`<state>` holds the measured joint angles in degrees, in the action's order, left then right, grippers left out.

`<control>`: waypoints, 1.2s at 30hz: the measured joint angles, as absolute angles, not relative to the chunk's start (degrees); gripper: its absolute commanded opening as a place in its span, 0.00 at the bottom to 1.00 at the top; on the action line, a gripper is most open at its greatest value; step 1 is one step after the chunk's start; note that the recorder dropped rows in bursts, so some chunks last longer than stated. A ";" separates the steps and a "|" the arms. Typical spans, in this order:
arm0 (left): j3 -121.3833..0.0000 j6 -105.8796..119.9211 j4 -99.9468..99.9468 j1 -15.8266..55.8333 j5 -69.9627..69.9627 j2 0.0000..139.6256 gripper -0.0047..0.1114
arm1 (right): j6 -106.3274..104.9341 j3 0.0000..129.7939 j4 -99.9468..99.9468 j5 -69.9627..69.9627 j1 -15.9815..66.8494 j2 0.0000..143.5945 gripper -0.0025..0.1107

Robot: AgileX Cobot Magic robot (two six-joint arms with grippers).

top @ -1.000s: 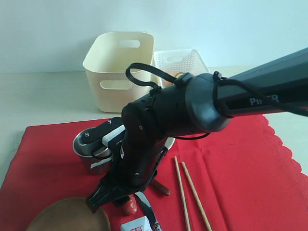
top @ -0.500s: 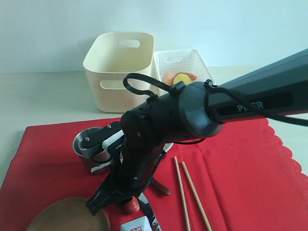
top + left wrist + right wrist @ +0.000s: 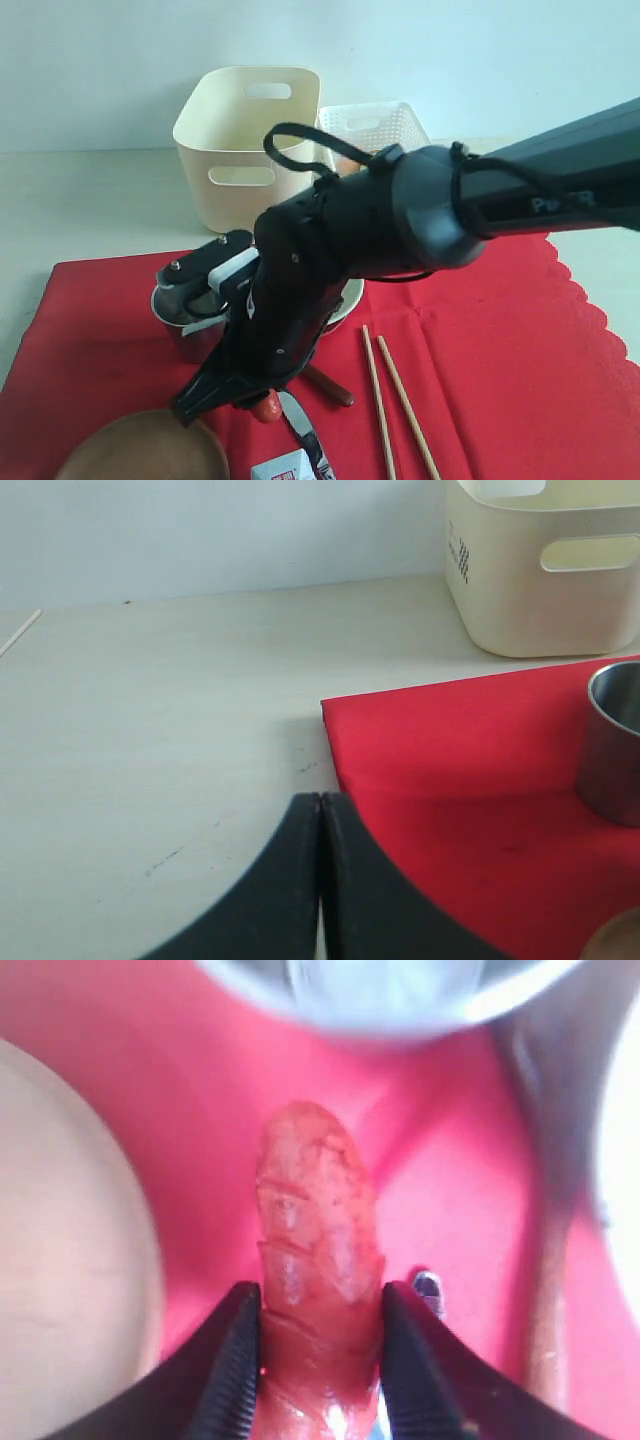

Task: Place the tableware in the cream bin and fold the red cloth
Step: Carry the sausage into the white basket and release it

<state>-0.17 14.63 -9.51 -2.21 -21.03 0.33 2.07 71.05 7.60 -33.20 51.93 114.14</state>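
Note:
My right gripper (image 3: 320, 1298) is shut on a red sausage (image 3: 315, 1220), low over the red cloth (image 3: 500, 340); in the exterior view the sausage (image 3: 265, 407) pokes out under the black wrist. Round it lie the steel cup (image 3: 180, 312), brown wooden plate (image 3: 140, 452), metal knife (image 3: 300, 425), dark spoon handle (image 3: 330, 387), two chopsticks (image 3: 390, 400) and the pale bowl's rim (image 3: 350, 300), mostly hidden by the arm. The cream bin (image 3: 245, 135) stands behind the cloth. My left gripper (image 3: 320, 810) is shut and empty at the red cloth's (image 3: 470, 770) corner.
A white lattice basket (image 3: 375, 125) stands right of the cream bin. A small carton (image 3: 285, 468) sits at the front edge beside the knife. The right arm's thick black wrist covers the middle of the cloth. Bare pale table (image 3: 150, 700) lies left of the cloth.
The right gripper's jaws have come in onto the sausage. The wrist dipped and then rose a little, and the sausage now sits slightly higher in the exterior view.

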 measured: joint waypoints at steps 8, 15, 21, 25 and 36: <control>-0.17 14.63 -9.51 -2.21 -21.03 0.33 0.04 | 2.07 71.05 6.06 -34.82 51.93 103.19 0.02; -0.17 14.63 -9.51 -2.21 -21.03 0.33 0.04 | 2.69 71.05 -1.03 -35.23 51.93 94.33 0.02; -0.17 14.63 -9.51 -2.21 -21.03 0.33 0.04 | 6.87 71.05 -8.82 -35.23 48.77 91.72 0.02; -0.17 14.63 -9.51 -2.21 -21.03 0.33 0.04 | 7.77 71.05 -10.62 -33.79 43.61 91.72 0.02; -0.17 14.63 -9.51 -2.21 -21.03 0.33 0.04 | 8.13 71.05 -9.47 -20.48 28.26 96.48 0.02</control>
